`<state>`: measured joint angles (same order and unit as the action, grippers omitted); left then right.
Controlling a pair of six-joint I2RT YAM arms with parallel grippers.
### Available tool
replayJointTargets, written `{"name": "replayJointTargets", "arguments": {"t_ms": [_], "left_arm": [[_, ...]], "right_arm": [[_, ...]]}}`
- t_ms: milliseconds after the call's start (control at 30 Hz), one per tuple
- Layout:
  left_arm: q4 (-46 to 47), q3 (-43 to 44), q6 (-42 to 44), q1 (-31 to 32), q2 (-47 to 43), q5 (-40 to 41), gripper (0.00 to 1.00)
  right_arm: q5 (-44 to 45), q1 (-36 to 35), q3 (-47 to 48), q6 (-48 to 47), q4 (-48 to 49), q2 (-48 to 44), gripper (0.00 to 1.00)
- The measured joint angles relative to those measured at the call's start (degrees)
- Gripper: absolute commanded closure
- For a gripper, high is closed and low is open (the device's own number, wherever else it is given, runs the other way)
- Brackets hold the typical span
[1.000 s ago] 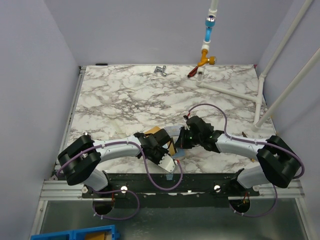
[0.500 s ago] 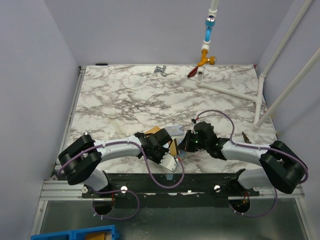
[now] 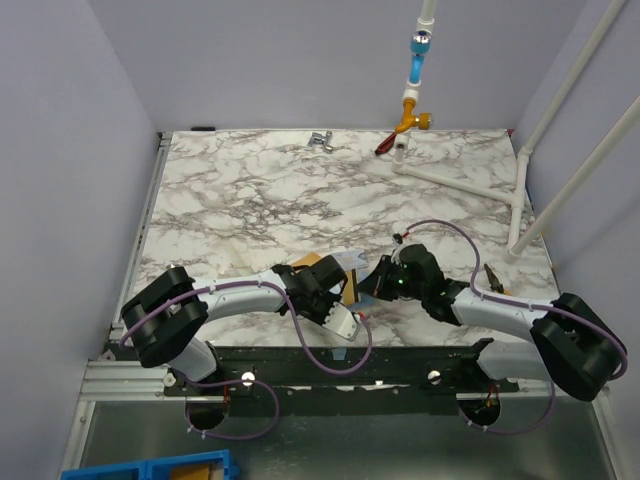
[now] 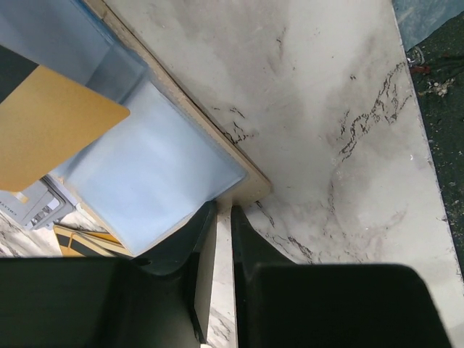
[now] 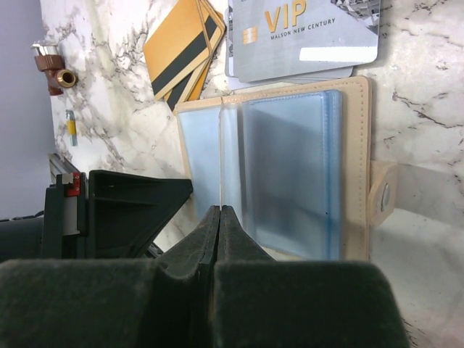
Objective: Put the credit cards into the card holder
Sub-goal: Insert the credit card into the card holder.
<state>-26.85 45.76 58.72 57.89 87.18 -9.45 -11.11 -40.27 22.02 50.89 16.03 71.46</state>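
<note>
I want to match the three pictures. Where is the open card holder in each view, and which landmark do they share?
Top external: the card holder is low in the centre, largely covered.
Left wrist: card holder at upper left to centre, pale blue sleeves with a tan edge.
Right wrist: card holder in the centre, open, snap tab on the right.
Shared landmark: the gold striped cards lying beside it.
</note>
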Motion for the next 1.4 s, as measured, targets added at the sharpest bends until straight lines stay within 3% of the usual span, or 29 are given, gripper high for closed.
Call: {"name": "replayJointTargets", "arguments": {"t_ms": [1400], "left_arm": [[-1.27,1.27,-1.36,0.0,0.92,0.46,0.92]], "right_arm": [[-3.96,1.29,-1.81,-0.02,7.26,9.57,0.99]]}}
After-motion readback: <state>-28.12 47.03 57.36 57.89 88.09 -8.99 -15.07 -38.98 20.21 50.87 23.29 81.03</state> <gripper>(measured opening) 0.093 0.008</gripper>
